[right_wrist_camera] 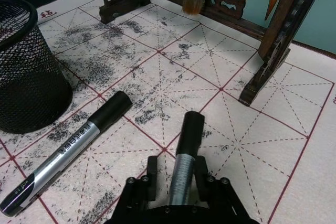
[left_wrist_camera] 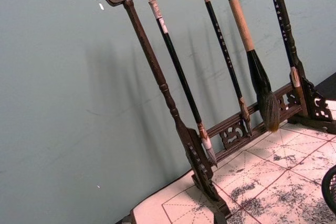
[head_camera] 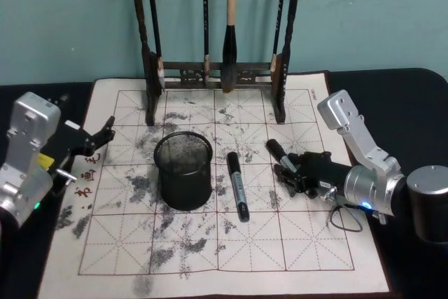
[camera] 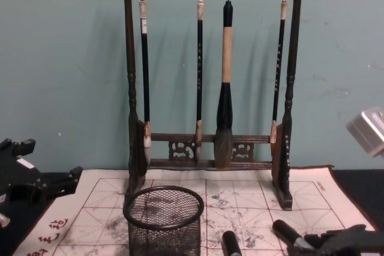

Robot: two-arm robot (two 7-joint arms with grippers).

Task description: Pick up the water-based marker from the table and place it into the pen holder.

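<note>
Your right tool [right_wrist_camera: 177,165] sits low on the felt mat [head_camera: 315,243], right of centre in the head view. It is open around the barrel of the water-based marker [right_wrist_camera: 190,128]. The marker's black cap pokes out ahead of the tool toward the brush rack [head_camera: 210,73], and the marker looks as if it lies flat on the mat, not lifted yet.

Just left of that marker lies a second marker [head_camera: 237,185], loose on the mat and apart from the tool. Left again stands the pen holder [head_camera: 183,188], upright near the middle of the frame; nothing shows inside its mesh.

Your left tool [head_camera: 98,138] hangs at the left edge of the mat, well apart from both markers. It is open and holds nothing.

So the reach looks done. The grasp, the lift off the desk [head_camera: 413,96], the carry leftward over the second marker, and the drop into the holder are all left to do.
</note>
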